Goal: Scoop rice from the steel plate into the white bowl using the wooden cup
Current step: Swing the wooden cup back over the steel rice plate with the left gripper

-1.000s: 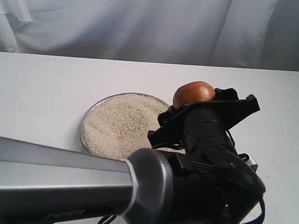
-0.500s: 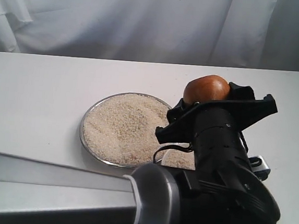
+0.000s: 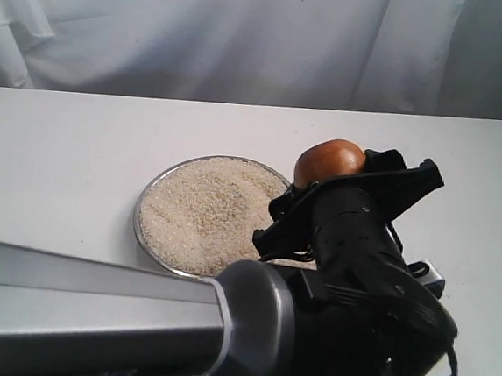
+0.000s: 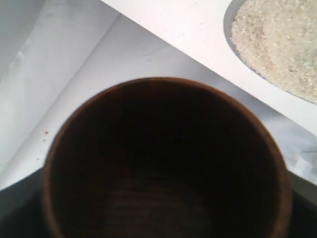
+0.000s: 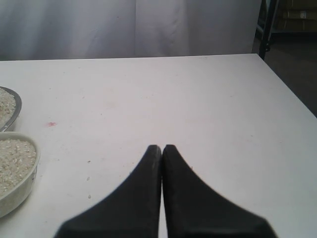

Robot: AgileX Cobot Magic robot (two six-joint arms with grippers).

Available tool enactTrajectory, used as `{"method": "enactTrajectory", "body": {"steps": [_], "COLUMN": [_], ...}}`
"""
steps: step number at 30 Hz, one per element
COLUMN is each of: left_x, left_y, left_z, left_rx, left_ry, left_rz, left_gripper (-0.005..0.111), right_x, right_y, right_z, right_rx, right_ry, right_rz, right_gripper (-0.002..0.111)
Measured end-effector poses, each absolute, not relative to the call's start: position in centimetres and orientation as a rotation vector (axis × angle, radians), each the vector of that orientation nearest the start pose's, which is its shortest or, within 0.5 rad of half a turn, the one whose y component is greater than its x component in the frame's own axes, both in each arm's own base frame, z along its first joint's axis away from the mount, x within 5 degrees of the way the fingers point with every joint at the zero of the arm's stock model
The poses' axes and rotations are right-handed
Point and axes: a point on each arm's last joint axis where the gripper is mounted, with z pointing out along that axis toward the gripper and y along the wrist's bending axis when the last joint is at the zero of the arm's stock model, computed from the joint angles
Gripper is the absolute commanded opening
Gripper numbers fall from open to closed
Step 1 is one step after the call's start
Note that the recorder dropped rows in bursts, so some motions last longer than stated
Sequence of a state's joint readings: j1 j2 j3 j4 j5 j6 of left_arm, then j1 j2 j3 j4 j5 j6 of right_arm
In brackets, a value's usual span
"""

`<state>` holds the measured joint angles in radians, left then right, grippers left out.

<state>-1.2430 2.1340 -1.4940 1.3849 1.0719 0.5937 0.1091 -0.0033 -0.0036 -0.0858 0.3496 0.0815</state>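
My left tool (image 3: pixel 340 180), pinching the empty cup (image 3: pixel 326 159), stays near the plate (image 3: pixel 137 218) of rice (image 3: pixel 201 210), so I judge one pour done and another scoop due; my right tool (image 5: pixel 162 153) sits pressed together.

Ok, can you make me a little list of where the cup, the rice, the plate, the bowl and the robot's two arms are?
wooden cup: held up off the table by the left end effector; inside looks dark, no rice seen in it
left end effector: closed around the cup, near the plate's right edge in the exterior view
steel plate: on the table, filled with rice
white bowl: beside the plate, some rice in it
right end effector: shut, empty, over bare table
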Motion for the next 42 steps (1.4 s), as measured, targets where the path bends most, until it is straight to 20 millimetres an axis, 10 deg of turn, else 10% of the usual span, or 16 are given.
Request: {"method": "enactTrajectory", "body": {"steps": [18, 28, 42], "left_x": [26.4, 28.1, 32.0], "left_y": [-34.5, -31.4, -27.8], "left_z": [17.0, 23.3, 24.8], "left_rx": [-2.729, -2.648, -2.687], "left_ry": [-1.833, -2.387, -2.057], "left_rz": [-1.131, -0.753, -1.245], "left_gripper": [0.0, 0.0, 0.0], "right_x": [5.3, 5.3, 5.3], "right_y": [0.3, 0.3, 0.3], "right_z": [18.3, 18.3, 18.3], "right_rx": [-0.078, -0.078, -0.078], "right_ry": [1.824, 1.824, 1.824], "right_rz": [0.051, 0.051, 0.051], "right_gripper": [0.0, 0.0, 0.0]}}
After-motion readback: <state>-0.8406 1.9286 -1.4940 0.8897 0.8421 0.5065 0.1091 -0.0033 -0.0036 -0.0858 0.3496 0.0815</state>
